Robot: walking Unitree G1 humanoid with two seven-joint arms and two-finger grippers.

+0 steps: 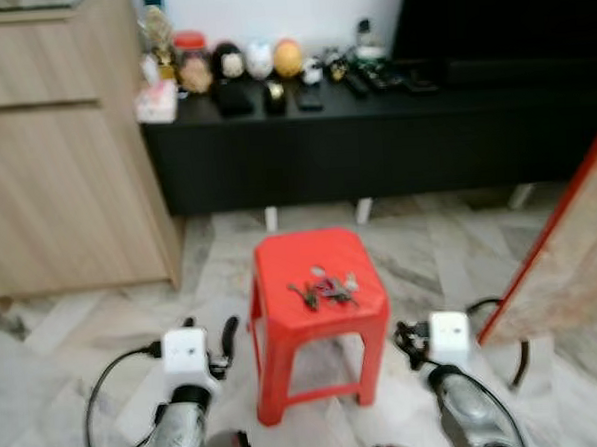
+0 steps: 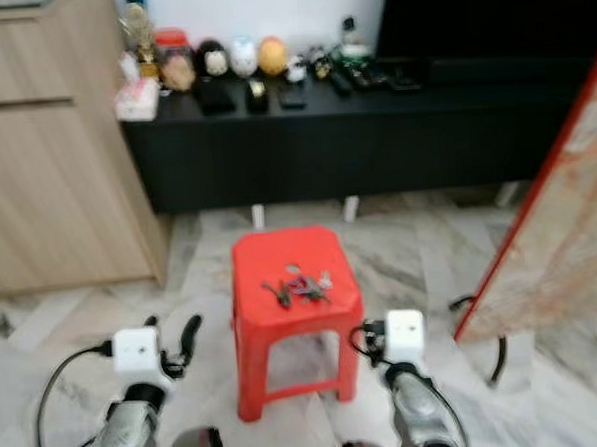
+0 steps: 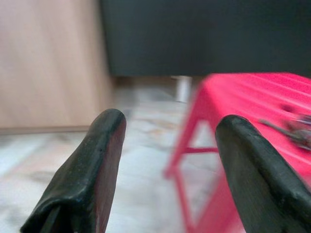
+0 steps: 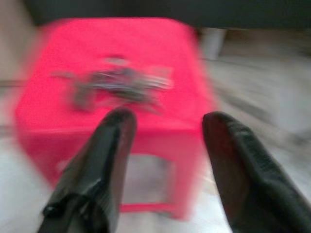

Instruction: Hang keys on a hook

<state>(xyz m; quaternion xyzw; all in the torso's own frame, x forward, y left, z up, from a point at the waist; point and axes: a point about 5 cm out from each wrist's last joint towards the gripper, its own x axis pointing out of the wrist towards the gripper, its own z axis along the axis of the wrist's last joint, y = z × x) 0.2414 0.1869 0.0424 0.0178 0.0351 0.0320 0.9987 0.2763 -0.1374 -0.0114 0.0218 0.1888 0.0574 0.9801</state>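
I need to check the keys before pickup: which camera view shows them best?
The left eye view: the keys lie in full on top of the red stool, fairly sharp and unblocked. The right eye view shows them likewise, smaller. The right wrist view has them beyond the open right gripper, smeared by blur. The left wrist view catches only their edge.

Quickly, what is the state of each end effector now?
Left end effector: open, holding nothing.
Right end effector: open, holding nothing; the keys lie on the red stool.
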